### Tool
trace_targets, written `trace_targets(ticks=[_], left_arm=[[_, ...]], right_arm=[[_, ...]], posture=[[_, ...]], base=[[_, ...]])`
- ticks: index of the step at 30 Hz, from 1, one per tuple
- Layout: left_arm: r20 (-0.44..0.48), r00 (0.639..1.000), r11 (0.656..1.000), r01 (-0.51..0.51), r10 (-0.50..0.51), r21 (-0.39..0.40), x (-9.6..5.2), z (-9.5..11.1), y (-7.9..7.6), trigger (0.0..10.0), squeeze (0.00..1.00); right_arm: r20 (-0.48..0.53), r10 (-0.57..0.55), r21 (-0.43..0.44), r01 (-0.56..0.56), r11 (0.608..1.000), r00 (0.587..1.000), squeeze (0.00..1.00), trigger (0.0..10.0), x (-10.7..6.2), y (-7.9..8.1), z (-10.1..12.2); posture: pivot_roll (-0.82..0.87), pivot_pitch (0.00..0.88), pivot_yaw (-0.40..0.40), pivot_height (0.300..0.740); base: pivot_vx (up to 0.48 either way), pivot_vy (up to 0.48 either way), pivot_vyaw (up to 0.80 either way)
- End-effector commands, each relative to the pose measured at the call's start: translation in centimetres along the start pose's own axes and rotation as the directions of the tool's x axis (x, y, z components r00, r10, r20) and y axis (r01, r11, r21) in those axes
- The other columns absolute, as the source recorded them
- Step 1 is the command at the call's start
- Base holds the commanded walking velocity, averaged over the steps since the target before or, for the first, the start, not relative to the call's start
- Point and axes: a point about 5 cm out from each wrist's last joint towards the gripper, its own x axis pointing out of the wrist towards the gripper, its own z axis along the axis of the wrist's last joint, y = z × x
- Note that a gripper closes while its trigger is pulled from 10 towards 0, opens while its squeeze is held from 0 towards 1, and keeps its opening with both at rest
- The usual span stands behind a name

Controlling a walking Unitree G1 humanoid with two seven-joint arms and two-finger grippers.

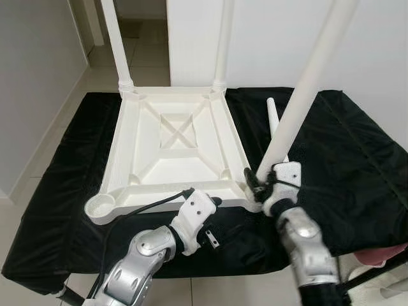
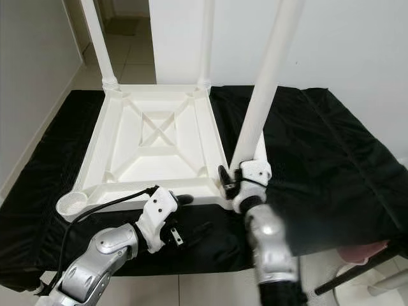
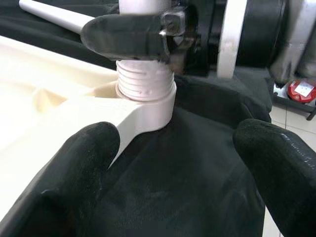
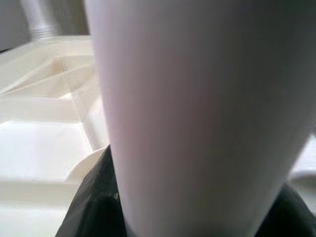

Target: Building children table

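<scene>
Tabletop (image 1: 172,150) lies inverted, centre frame, on the black cloth (image 1: 344,159). My right gripper (image 1: 260,185) clamps the leg (image 1: 299,102) at its threaded base, lower right corner. Left gripper (image 1: 203,210) waits wide open beside it. Judged light, stiff, slippery plastic; grip low.

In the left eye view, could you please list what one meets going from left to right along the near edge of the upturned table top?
Empty corner socket → left gripper → right gripper clamped on the table leg.

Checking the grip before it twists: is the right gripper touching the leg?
Touching. In the left wrist view, the right gripper has a black finger clamped against the leg just above its threads.
</scene>
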Motion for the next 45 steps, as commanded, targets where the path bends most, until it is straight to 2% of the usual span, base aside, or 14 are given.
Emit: trace_targets(ticks=[1,5,20,21,23,24,39,40,45], left_arm=[[-0.007,0.999,0.999,-0.031,0.031,0.009,0.0,0.0,0.0,10.0,0.00],[-0.008,1.000,0.999,-0.030,0.030,0.009,-0.1,0.0,0.1,10.0,0.00],[-0.013,1.000,1.000,-0.023,0.023,0.015,-0.1,0.1,0.4,10.0,0.00],[-0.011,1.000,1.000,-0.026,0.026,0.015,-0.1,0.2,0.5,10.0,0.00],[-0.011,1.000,1.000,-0.026,0.026,0.015,-0.1,0.2,0.5,10.0,0.00],[-0.009,1.000,0.999,-0.030,0.030,0.015,-0.1,0.2,0.5,10.0,0.00],[-0.001,1.000,0.999,-0.029,0.029,0.015,0.1,0.3,0.5,10.0,0.00],[-0.002,1.000,0.999,-0.028,0.028,0.015,0.1,0.3,0.5,10.0,0.00],[-0.003,1.000,0.999,-0.027,0.027,0.016,0.1,0.3,0.5,10.0,0.00]], right_arm=[[-0.068,-0.069,0.008,0.070,0.998,0.995,0.00,10.0,-0.6,0.1,-1.2],[-0.085,-0.125,0.012,0.126,0.992,0.989,0.00,10.0,-1.0,0.5,-1.3],[-0.092,-0.159,-0.003,0.160,0.987,0.983,0.00,10.0,-1.5,0.4,-0.6],[-0.092,-0.166,-0.006,0.166,0.986,0.982,0.17,10.0,-1.5,0.5,-0.5],[-0.092,-0.166,-0.006,0.166,0.986,0.982,0.17,10.0,-1.5,0.5,-0.5],[-0.092,-0.166,-0.008,0.166,0.986,0.982,1.00,10.0,-1.5,0.6,-0.4],[-0.098,-0.144,-0.005,0.144,0.990,0.985,1.00,10.0,-1.4,0.8,-0.2],[-0.098,-0.141,-0.006,0.141,0.990,0.985,0.00,10.0,-1.4,0.8,-0.2],[-0.086,-0.113,-0.006,0.113,0.994,0.990,0.00,10.0,-1.3,0.7,0.0]], posture=[[-0.05,0.000,-0.024,0.740],[-0.05,0.004,-0.021,0.740],[-0.07,0.026,0.003,0.740],[-0.07,0.027,0.000,0.740],[-0.07,0.027,0.000,0.740],[-0.08,0.025,0.001,0.740],[-0.09,0.026,0.004,0.740],[-0.09,0.029,0.006,0.740],[-0.08,0.029,0.009,0.740]], base=[[0.000,0.000,0.00],[0.000,0.000,0.00],[0.000,0.000,0.00],[0.000,0.000,0.00],[0.000,0.000,0.00],[0.000,0.000,0.00],[0.000,0.000,0.00],[0.000,0.000,0.00],[0.000,0.000,0.00]])
